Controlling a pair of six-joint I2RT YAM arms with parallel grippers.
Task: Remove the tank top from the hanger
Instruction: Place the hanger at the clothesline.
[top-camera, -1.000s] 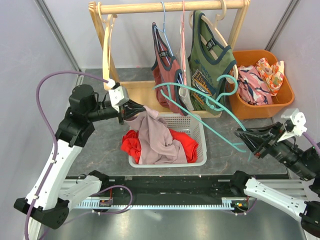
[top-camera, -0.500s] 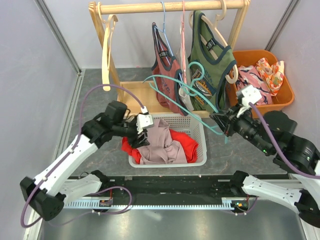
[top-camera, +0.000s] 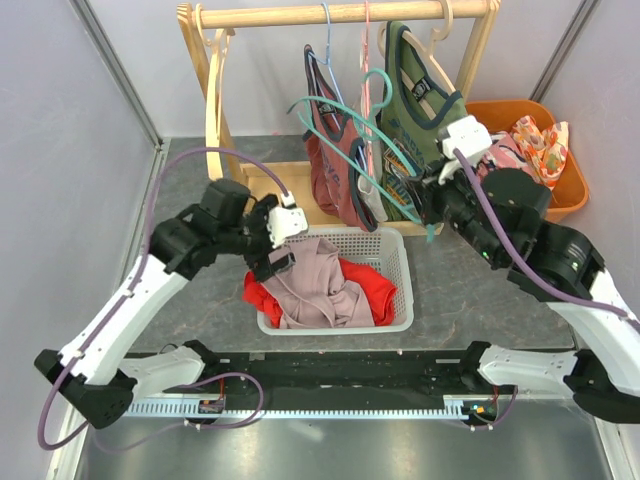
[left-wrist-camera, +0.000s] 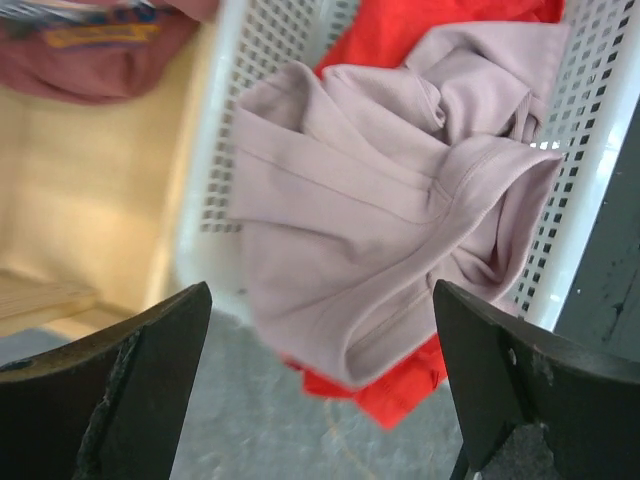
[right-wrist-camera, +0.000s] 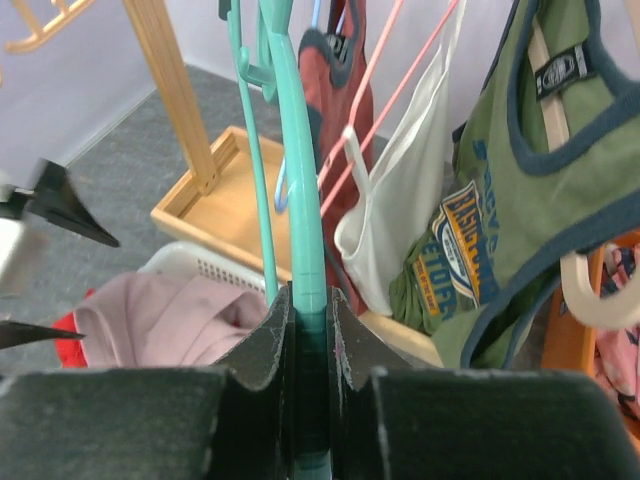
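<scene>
Pink soft jersey on the tank top, dusty in shade, slumped in loose folds inside the white plastic basket and already off the hanger. Spilling a bit over one rim, on top of a bright red garment. Lattice of little square holes all round the basket walls, rounded corners.

Left claw hovering just above the pink heap, black wedge-shaped fingers spread fully wide, gripping nothing. Right claw clamped tight on the bare teal hanger, thin smooth plastic, held up at a tilt with its hook close to the clothes on the wooden rack.

Round dowel rail up top, flat pale uprights, shallow wooden tray for a base. On the rail: a maroon tank top, something thin and white on a pink wire hanger, and an olive-green tank top with navy trim and a printed front. Also an empty curved wooden hanger at the left end.

Orange plastic tub off to the right, flowery fabric stuffed in. Grey mottled tabletop under the lot.
</scene>
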